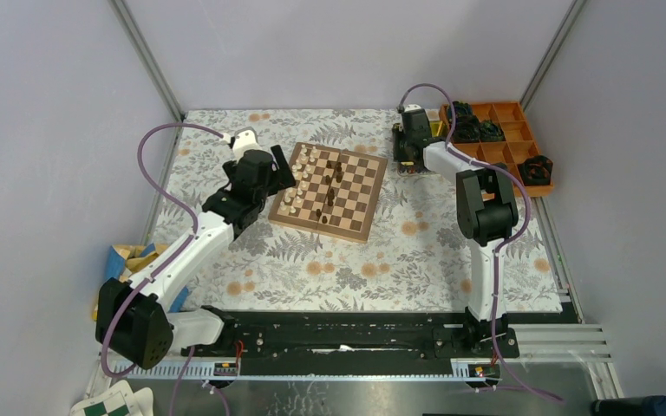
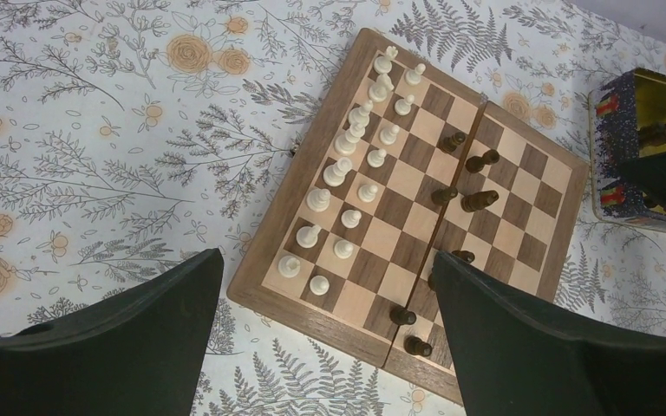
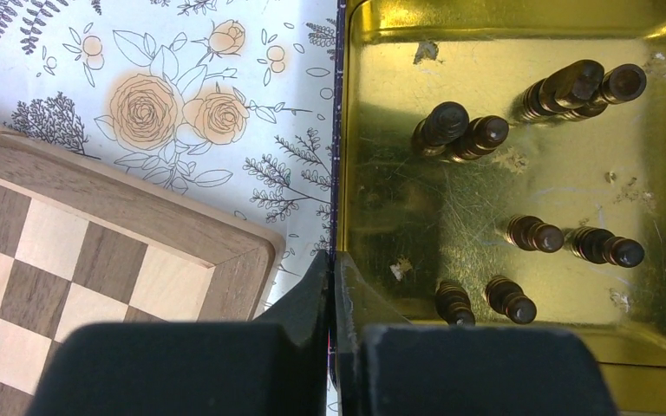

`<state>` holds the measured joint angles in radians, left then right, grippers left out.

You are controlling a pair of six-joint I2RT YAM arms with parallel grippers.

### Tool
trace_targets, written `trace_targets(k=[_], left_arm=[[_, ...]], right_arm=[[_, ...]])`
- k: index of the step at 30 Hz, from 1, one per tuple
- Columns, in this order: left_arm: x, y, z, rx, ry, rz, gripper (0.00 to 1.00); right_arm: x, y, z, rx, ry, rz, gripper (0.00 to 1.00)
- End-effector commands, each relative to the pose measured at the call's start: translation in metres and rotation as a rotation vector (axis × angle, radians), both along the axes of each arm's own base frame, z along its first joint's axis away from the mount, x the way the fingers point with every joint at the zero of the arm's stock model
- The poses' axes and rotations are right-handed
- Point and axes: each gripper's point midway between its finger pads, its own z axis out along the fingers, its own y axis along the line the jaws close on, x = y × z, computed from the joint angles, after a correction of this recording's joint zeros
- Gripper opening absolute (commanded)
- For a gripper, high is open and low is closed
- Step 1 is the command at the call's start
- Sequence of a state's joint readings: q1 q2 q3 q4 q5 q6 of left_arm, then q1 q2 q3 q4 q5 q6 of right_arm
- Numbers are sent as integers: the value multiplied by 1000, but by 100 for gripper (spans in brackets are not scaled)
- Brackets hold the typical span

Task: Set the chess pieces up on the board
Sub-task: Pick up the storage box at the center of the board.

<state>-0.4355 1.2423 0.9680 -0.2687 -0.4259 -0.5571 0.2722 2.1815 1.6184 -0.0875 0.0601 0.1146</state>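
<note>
the right gripper [image 3: 333, 282] was shut tight, its two fingers pressed flat together with nothing seen between them. its tips hung over the left wall of a shiny yellow tin [image 3: 416, 199], right at the rim. inside the tin lay several dark chessmen [image 3: 533, 234], standing upright in loose pairs across the scratched bottom. just left of the tin, across a narrow strip of floral cloth [image 3: 147, 108], sat the near corner of the chessboard [image 3: 130, 217] with its light wood border.

the left gripper [image 2: 327, 256] stood wide open and held nothing, its fingers [image 2: 139, 334] spread well apart above the board's left side. below it the cream chessmen [image 2: 338, 171] stood upright in two neat rows of eight along the left edge of the board. more dark chessmen were on the board, scattered near the centre fold and down toward the lower edge, all upright.

from the top view the board lay at a slight angle in the middle of the table [image 1: 355, 260], the left gripper at its left edge and the right gripper just off its far right corner. beyond the right arm an orange tray [image 1: 510, 113] with compartments held black gear-like parts [image 1: 538, 167].
</note>
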Motion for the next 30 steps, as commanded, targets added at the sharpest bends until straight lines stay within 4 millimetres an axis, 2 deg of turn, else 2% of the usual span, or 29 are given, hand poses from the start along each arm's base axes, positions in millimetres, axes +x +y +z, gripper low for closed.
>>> trace_targets(k=[1, 7, 19, 25, 30], left_arm=[[3, 1, 9, -37, -40, 13, 98], [1, 2, 13, -45, -45, 17, 98], [-4, 5, 14, -50, -42, 24, 98], [-8, 7, 16, -50, -44, 25, 99], [-12, 7, 18, -57, -45, 23, 99]], right_arm=[[6, -4, 22, -28, -41, 17, 0], [5, -4, 39, -54, -70, 23, 0], [-8, 9, 87, -90, -141, 27, 0], [-25, 17, 105, -110, -158, 32, 0], [-53, 21, 113, -120, -164, 21, 0]])
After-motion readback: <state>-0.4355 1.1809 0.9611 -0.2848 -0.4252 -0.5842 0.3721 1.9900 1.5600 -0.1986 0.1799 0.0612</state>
